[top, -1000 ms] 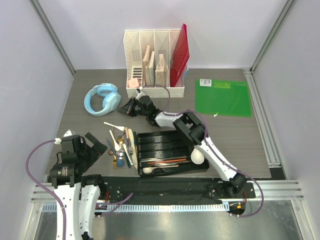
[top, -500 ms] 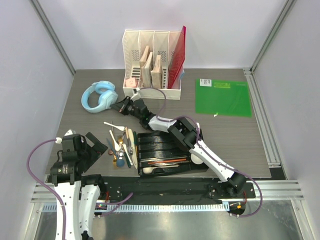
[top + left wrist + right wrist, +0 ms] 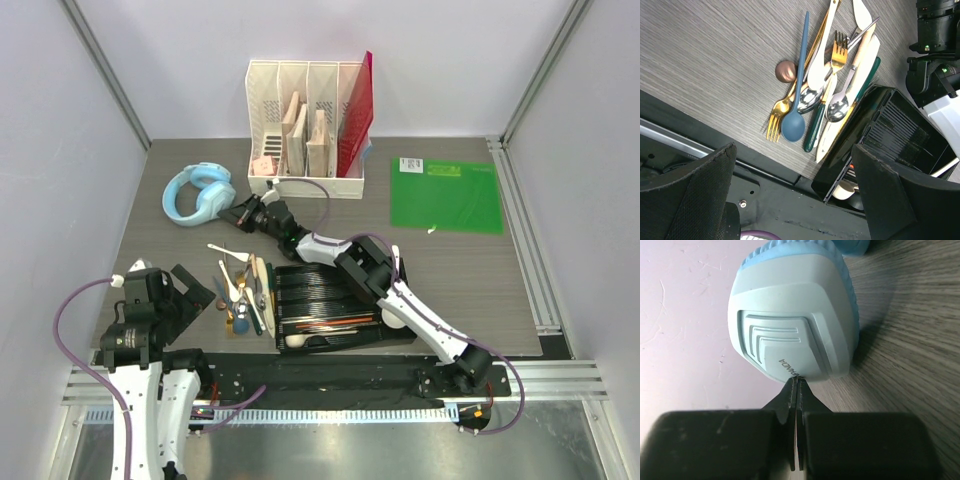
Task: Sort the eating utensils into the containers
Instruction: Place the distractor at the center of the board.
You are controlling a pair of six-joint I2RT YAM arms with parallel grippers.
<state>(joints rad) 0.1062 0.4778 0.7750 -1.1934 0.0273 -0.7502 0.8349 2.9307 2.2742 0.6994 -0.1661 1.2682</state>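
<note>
Loose eating utensils (image 3: pixel 243 285) lie in a pile left of the black tray (image 3: pixel 320 283): gold forks, silver spoons, a blue spoon, white and dark-handled pieces. The left wrist view shows the pile (image 3: pixel 825 85) and the tray's corner (image 3: pixel 905 135). The tray holds red chopsticks (image 3: pixel 325 325) and a white spoon (image 3: pixel 297 341). My left gripper (image 3: pixel 185 290) is open and empty near the table's front left, with the pile ahead of it (image 3: pixel 795 200). My right gripper (image 3: pixel 238 212) is shut and empty, its tips (image 3: pixel 797 382) touching the blue headphones (image 3: pixel 795 320).
The blue headphones (image 3: pixel 200 195) lie at the back left. A white file organizer (image 3: pixel 308 125) with wooden pieces and a red folder (image 3: pixel 357 115) stands at the back. A green sheet (image 3: pixel 445 195) lies at the back right. The right arm stretches over the tray.
My right gripper has reached further left against the headphones, which have shifted slightly left. The left arm has not moved.
</note>
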